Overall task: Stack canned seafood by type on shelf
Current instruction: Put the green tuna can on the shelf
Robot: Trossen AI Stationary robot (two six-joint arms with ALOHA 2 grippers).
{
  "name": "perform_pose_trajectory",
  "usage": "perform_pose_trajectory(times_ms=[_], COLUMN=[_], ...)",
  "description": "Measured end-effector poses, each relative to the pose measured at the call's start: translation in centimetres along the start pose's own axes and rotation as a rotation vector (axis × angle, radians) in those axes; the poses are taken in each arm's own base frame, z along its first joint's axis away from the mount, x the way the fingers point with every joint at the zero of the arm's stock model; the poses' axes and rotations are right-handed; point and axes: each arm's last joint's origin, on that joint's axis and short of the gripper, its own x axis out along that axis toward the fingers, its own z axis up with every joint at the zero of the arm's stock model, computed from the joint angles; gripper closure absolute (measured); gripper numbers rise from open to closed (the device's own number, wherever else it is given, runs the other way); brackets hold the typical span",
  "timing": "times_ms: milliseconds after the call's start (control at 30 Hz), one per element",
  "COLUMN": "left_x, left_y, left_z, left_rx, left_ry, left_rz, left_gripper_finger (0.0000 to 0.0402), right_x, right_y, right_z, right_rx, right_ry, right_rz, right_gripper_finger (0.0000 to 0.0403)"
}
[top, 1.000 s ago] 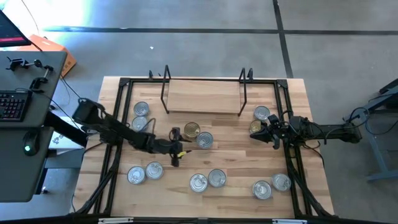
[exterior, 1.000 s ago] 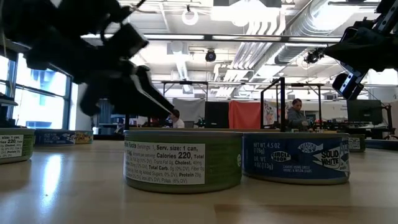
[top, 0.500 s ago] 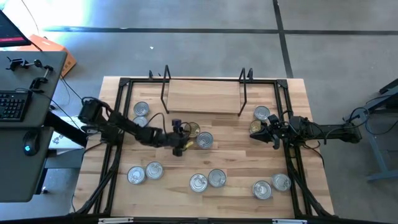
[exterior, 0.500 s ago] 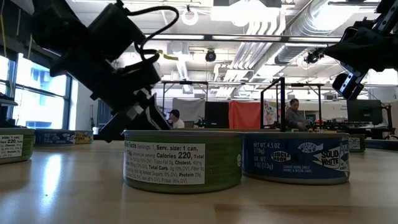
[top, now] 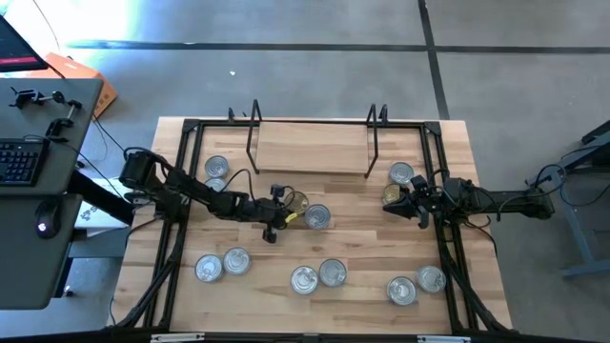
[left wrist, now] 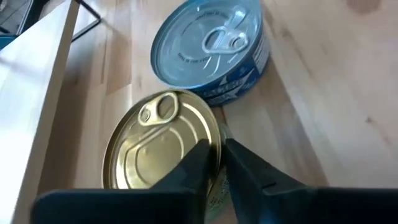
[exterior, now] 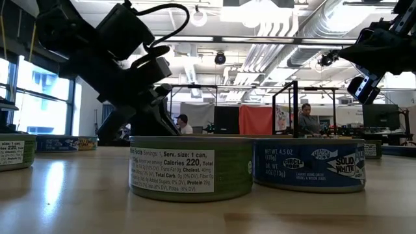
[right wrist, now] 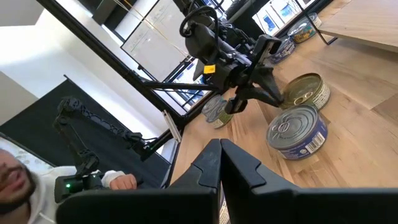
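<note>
A gold-lidded tin (left wrist: 158, 149) stands on the tabletop just in front of the shelf (top: 310, 148), beside a blue tin with a silver lid (left wrist: 214, 46). My left gripper (left wrist: 222, 163) reaches in from the table's left and is shut on the gold tin (top: 296, 201). My right gripper (right wrist: 221, 163) is shut and holds nothing. It hovers at the table's right (top: 416, 202), close to two tins (top: 401, 174) there. Several more silver-lidded tins (top: 305, 278) lie scattered along the near side. The shelf board carries no tins. My left gripper pinches the gold tin's rim (left wrist: 219, 134) on the side nearest the arm. One finger (left wrist: 198, 169) lies over the lid and the other (left wrist: 252, 177) is outside against the wall. The fingers slant down from the table's left and near side. The tin's base sits on the tabletop.
A black rod frame (top: 186, 181) runs around the tabletop's edges. The shelf's long front edge runs close behind the gold tin. Two tins (top: 215, 171) sit far left behind the left arm. A green tin (exterior: 192, 168) and a blue tin (exterior: 309, 166) stand close to the low camera.
My left gripper has moved toward the table's right and far edges, up to the gold tin. Its fingers stood wide apart a second ago and have shut on the tin's rim. My right gripper has kept still.
</note>
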Motion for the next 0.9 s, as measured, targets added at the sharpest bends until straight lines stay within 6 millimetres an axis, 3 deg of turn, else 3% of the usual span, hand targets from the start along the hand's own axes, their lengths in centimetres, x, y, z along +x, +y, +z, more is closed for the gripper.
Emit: perform_pose_trajectory(times_ms=[333, 700, 900], left_x=[-1.3, -5.5, -6.0], left_y=[0.6, 3.0, 5.5], left_z=[0.5, 2.3, 2.0], left_rx=[-0.037, -0.061, -0.051], left_ry=[-0.021, -0.093, -0.085], left_rz=[-0.015, 0.033, 0.116], left_gripper_finger=[0.0400, 0.0401, 0.0401], right_x=[0.0, 0.0, 0.0], right_y=[0.0, 0.0, 0.0], right_z=[0.0, 0.0, 0.0], right_rx=[0.000, 0.000, 0.000], right_ry=[0.000, 0.000, 0.000], right_rz=[0.000, 0.000, 0.000], right_gripper_finger=[0.0402, 0.0402, 0.0402])
